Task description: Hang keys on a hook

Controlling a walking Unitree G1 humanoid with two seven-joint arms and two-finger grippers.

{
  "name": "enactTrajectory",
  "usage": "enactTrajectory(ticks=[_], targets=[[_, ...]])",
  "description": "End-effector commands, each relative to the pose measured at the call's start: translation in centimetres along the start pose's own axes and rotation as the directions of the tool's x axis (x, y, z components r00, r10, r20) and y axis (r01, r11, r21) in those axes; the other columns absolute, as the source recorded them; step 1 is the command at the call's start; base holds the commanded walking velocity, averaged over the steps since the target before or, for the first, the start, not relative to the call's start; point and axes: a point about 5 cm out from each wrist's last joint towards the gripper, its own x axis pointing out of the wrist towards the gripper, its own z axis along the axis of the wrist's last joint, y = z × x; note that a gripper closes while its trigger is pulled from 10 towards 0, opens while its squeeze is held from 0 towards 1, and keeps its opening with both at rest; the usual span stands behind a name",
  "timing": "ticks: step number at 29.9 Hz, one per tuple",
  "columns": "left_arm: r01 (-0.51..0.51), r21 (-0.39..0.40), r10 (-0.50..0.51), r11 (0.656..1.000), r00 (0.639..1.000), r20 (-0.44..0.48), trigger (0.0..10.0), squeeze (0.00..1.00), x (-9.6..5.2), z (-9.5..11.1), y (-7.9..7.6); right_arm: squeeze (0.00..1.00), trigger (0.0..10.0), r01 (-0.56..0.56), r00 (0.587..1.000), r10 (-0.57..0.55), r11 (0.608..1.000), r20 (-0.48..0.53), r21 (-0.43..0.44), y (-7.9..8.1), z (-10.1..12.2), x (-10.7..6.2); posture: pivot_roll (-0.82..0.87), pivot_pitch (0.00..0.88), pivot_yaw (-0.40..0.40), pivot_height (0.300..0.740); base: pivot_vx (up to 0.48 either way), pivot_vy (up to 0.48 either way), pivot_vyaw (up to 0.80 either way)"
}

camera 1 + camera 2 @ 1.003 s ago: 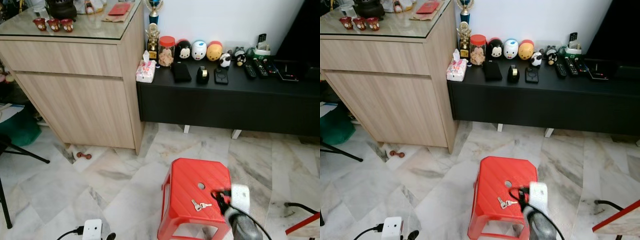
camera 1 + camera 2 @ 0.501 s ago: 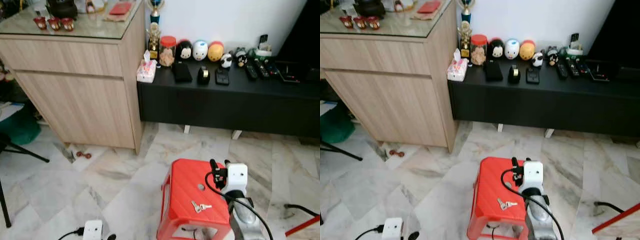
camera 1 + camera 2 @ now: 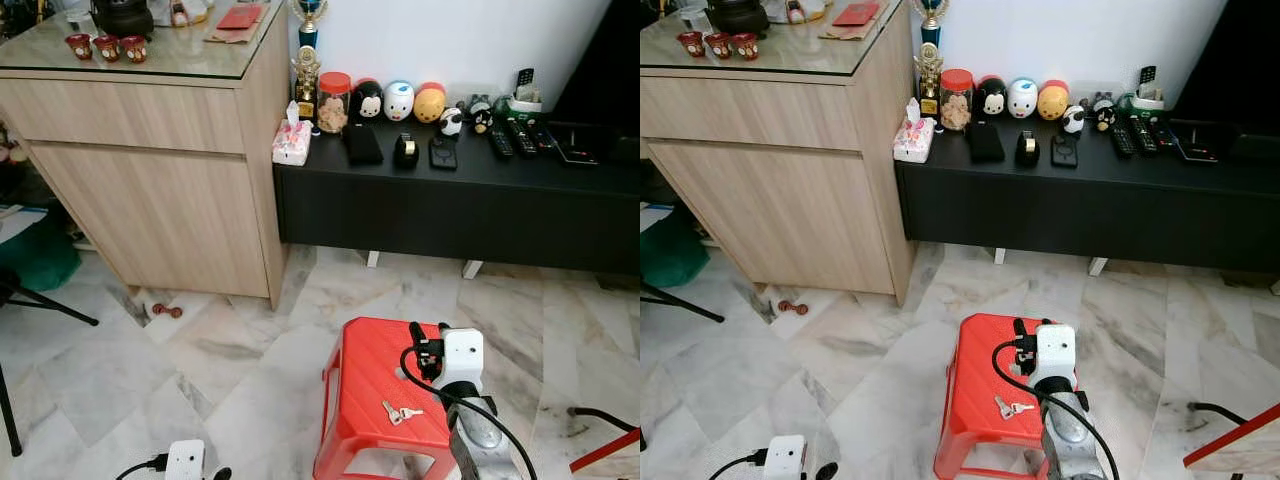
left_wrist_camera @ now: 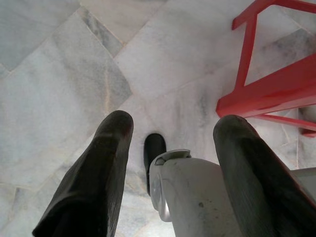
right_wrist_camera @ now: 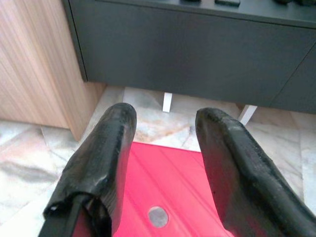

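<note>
My right gripper (image 3: 418, 337) hovers over the red plastic stool (image 3: 372, 372), fingers parted with nothing between them, pointing toward the far edge of the seat. The small bunch of silver keys (image 3: 400, 411) lies flat on the stool's ribbed top, closer to me than my fingertips and just beside my silver forearm, not touching the claw. The seat's round centre hole (image 5: 158, 216) sits between the keys and my fingertips. From my right wrist I look along two black fingers (image 5: 106, 163) spread wide, red seat and that hole showing in the gap, and beyond them the long black low cabinet (image 5: 197, 49) on white feet, with the light wooden sideboard (image 5: 29, 69) at its side; the keys are not in that gap. My head cameras give me the wider room: the sideboard's glass top with small red cups (image 3: 105, 47), and on the black cabinet a tissue box (image 3: 291, 143), a red-lidded jar (image 3: 333, 100), round toy figures (image 3: 399, 100) and remote controls (image 3: 515, 137). The grey-veined marble floor (image 3: 220, 350) lies beneath the white housing on my left wrist. My left gripper (image 4: 173, 143) hangs low at the stool's side, fingers apart and holding nothing, looking down at marble tiles, a red stool leg (image 4: 247, 54) and part of my own pale body.
</note>
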Motion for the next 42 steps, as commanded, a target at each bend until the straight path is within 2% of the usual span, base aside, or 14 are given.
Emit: enactTrajectory(ticks=[1, 14, 17, 42], targets=[[-0.005, 0.002, 0.005, 1.0, 0.999, -0.034, 10.0, 0.0, -0.2, -0.8, 0.1, 0.0, 10.0, 0.008, 1.0, -0.009, 1.0, -0.008, -0.008, -0.3, 0.0, 0.0, 0.16, 0.092, -0.05, 0.726, 0.0, 0.0, 0.0], [-0.003, 0.004, 0.004, 1.0, 0.999, -0.037, 10.0, 0.0, -0.2, -0.8, 0.0, 0.0, 10.0, -0.002, 1.0, 0.002, 1.0, -0.007, 0.001, -0.1, 0.5, 0.6, 0.16, 0.093, -0.049, 0.641, 0.0, 0.0, 0.0], [-0.002, 0.005, 0.002, 1.0, 0.999, -0.038, 10.0, 0.0, -0.2, -0.8, 0.0, 0.0, 10.0, -0.009, 1.0, 0.009, 1.0, 0.004, 0.026, 0.0, 0.6, 0.6, 0.16, 0.093, -0.049, 0.641, 0.0, 0.0, 0.0], [0.006, 0.0, -0.006, 1.0, 0.998, -0.059, 10.0, 0.0, -0.5, -1.5, -0.2, 0.0, 10.0, -0.042, 0.998, 0.044, 0.998, -0.035, 0.045, 0.8, 0.6, 1.1, 0.15, 0.065, -0.046, 0.641, 0.0, 0.0, 0.0]])
